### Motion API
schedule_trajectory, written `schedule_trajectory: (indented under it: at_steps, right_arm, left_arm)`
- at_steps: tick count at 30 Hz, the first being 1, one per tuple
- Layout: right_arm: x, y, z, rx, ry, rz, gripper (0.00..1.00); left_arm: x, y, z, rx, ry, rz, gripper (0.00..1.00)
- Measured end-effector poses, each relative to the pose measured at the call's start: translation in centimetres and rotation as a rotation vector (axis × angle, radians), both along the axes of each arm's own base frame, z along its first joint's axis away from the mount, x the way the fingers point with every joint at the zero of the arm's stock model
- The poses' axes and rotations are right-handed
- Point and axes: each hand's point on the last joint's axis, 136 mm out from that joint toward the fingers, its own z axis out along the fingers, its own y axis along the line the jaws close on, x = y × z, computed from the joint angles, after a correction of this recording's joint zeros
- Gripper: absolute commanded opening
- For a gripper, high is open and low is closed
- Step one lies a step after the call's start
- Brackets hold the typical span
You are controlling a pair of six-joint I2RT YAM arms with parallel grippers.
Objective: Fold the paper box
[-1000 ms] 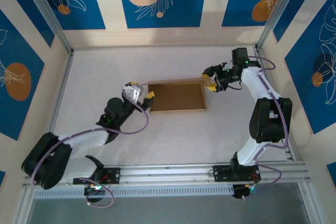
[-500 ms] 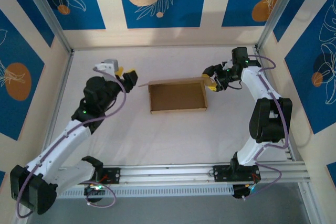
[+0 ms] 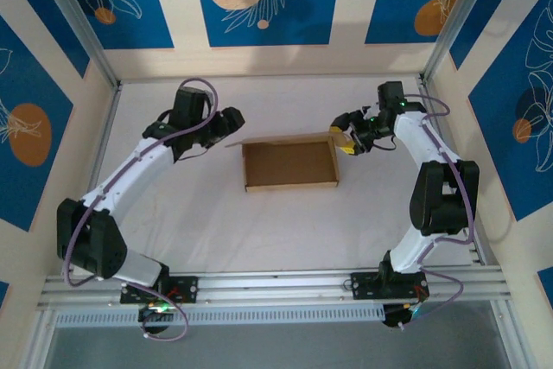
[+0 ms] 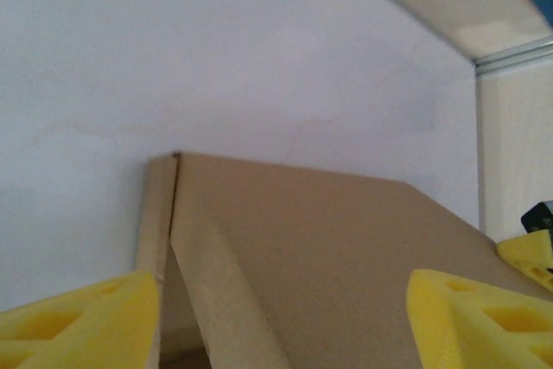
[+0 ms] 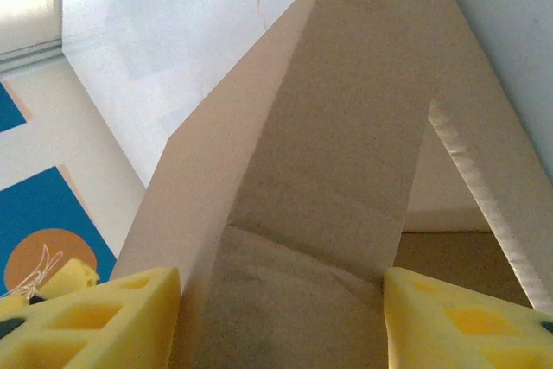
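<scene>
The paper box [image 3: 289,166] is a shallow brown cardboard tray with raised walls, lying in the middle of the white table. My left gripper [image 3: 232,124] hovers at the box's far left corner, where a small flap sticks out. In the left wrist view its yellow fingers [image 4: 86,321] stand wide apart, open, with the box's corner and a slanting panel [image 4: 328,239] beyond them. My right gripper [image 3: 344,137] sits at the far right corner. In the right wrist view a wall flap of the box [image 5: 346,127] fills the gap from one yellow pad [image 5: 449,321] to the other, and the gripper is part open.
Patterned blue and cream walls with metal posts [image 3: 82,32] close in the table on three sides. An aluminium rail [image 3: 285,287] carrying both arm bases runs along the near edge. Bare white table [image 3: 285,231] lies between the box and the rail.
My left arm has turned its wrist and shifted a little by the box's far left corner. The right arm has stayed at the far right corner.
</scene>
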Motion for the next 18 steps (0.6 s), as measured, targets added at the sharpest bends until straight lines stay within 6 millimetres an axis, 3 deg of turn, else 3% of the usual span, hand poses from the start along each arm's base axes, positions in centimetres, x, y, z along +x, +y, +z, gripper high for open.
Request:
schedule_trajectory:
  at_steps: [6, 11, 18]
  right_arm:
    - [-0.2, 0.4, -0.2, -0.004, 0.006, 0.010, 0.61]
    - [-0.6, 0.1, -0.6, -0.066, 0.009, 0.023, 0.68]
    - [0.8, -0.9, 0.1, -0.203, -0.064, 0.109, 0.71]
  left_arm:
    - [-1.4, 0.0, -3.2, 0.000, 0.202, 0.031, 0.78]
    - [-1.6, 0.0, -4.7, 0.021, 0.284, 0.044, 0.77]
    - [-1.0, -0.2, -4.4, 0.028, 0.298, 0.045, 0.72]
